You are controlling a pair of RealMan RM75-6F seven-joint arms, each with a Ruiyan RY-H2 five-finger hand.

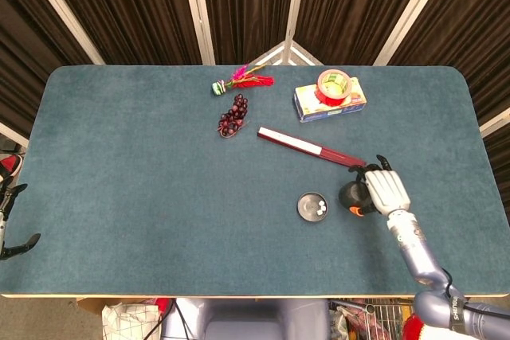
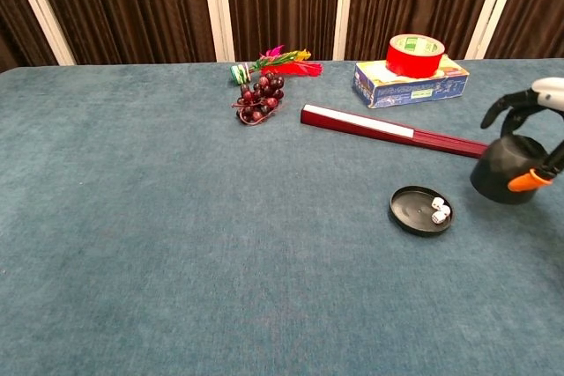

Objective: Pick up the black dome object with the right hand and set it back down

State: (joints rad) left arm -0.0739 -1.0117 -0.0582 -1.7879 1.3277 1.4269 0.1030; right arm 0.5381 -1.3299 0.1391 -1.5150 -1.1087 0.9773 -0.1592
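The right hand (image 1: 385,191) sits at the lower right of the head view, white shell on top, dark fingers (image 2: 499,109) curled over the black dome (image 2: 504,170) and holding it. In the chest view the dome shows at the far right edge, with an orange-tipped finger against its lower side; whether its base touches the desk (image 1: 143,189) or hangs just above it, I cannot tell. In the head view the dome peeks out just left of the hand.

Left of the dome, apart from it, lies a shallow black dish (image 1: 312,206) flat on the blue desk, with small white dice (image 2: 439,210) resting inside near its right rim.

Just above the hand runs a long dark red stick (image 1: 311,148) with a white strip along its upper-left half, lying slantwise from the middle of the frame down to the right; its lower end comes close to the fingers.

Toward the upper right of centre, a roll of red tape (image 1: 333,84) rests on top of a flat printed box (image 1: 330,102). Left of that, a bunch of dark purple grapes (image 1: 233,115), and above it a toy with pink and green feathers (image 1: 244,80).

The left hand (image 1: 11,220) shows at the far left edge, off the desk; its fingers are too dark and small to read.
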